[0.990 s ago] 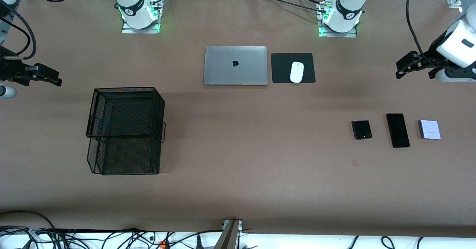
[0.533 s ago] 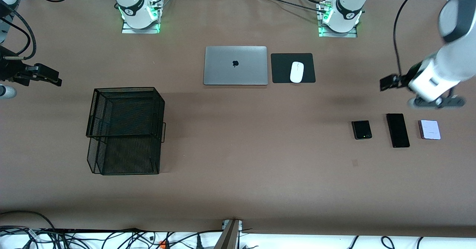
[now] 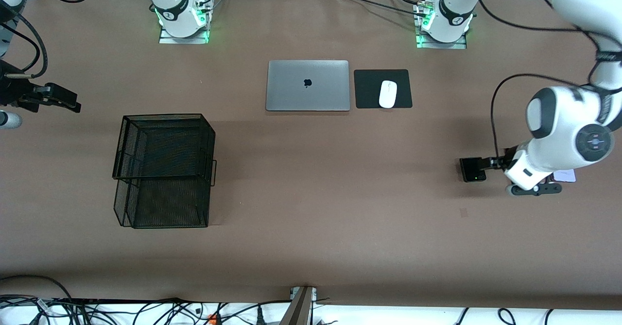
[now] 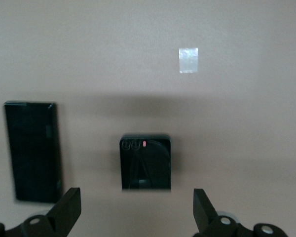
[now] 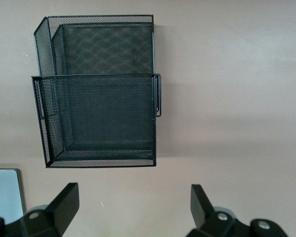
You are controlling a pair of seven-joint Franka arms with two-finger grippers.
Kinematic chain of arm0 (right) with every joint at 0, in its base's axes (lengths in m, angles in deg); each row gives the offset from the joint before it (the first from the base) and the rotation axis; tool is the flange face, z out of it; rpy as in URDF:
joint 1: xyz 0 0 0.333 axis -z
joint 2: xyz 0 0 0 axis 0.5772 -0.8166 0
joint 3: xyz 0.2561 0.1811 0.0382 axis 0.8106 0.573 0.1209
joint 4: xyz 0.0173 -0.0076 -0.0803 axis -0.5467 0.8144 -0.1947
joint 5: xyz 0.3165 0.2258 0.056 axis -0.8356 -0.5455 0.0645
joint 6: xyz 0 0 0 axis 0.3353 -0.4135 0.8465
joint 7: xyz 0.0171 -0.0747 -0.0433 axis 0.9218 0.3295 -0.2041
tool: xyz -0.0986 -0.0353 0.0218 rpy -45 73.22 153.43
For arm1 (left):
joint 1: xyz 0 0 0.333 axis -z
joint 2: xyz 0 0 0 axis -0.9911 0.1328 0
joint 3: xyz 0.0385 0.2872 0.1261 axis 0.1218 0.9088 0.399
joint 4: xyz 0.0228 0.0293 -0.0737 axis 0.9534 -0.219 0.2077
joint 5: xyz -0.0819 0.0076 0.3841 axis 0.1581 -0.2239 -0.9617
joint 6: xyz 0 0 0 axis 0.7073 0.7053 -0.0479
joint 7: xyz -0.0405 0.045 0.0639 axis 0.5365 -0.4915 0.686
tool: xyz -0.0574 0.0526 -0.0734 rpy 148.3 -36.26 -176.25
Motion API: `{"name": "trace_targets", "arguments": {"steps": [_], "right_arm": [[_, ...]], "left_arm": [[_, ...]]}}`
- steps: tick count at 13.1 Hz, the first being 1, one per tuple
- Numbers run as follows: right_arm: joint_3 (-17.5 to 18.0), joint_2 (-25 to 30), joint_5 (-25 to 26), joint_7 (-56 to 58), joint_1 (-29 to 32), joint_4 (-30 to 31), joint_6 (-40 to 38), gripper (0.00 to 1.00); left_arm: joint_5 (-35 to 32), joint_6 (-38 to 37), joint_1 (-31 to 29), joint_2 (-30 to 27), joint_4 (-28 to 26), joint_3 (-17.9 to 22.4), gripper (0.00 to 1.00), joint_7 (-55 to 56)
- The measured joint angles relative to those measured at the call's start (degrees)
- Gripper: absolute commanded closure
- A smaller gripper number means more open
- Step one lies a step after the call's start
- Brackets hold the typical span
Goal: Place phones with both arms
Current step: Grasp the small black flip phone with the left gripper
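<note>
A brown table is seen, with both arm bases mounted along its edge farthest from the front camera. A closed silver laptop lies near the middle of that edge, with a white mouse on a black mouse pad beside it, toward the left arm's end. A black two-tier mesh basket stands toward the right arm's end.

The phones are laid in a row toward the left arm's end. The black flip phone with its pinkish-red dot is exposed. The long black slab is covered by the arm in the front view but is seen flat beside the flip phone in the left wrist view. Only a corner of the pale lavender-white phone shows.

The left gripper is held over the flip phone, fingers spread wide and empty. The right gripper waits over the table at the right arm's end, likewise wide and empty, the basket being in its view.
</note>
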Motion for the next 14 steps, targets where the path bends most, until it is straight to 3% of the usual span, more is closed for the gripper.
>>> {"name": "trace_targets", "arguments": {"steps": [4,10,12,13,14], "right_arm": [[0.0,0.0,0.0,0.0,0.0,0.0,0.0,0.00],[0.0,0.0,0.0,0.0,0.0,0.0,0.0,0.00],[0.0,0.0,0.0,0.0,0.0,0.0,0.0,0.00],[0.0,0.0,0.0,0.0,0.0,0.0,0.0,0.00],[0.0,0.0,0.0,0.0,0.0,0.0,0.0,0.00]], "left_arm": [[-0.2,13.2,0.1,2.6,-7.5,-0.1,0.00,0.0],[-0.5,16.7,-0.5,6.3,-9.2,-0.1,0.00,0.0],[-0.5,16.7,-0.8,6.5,-9.3,0.0,0.59,0.0],[-0.5,16.7,-0.9,6.5,-9.3,0.0,0.81,0.0],[-0.6,16.7,-1.0,6.4,-9.3,-0.1,0.89,0.0]]}}
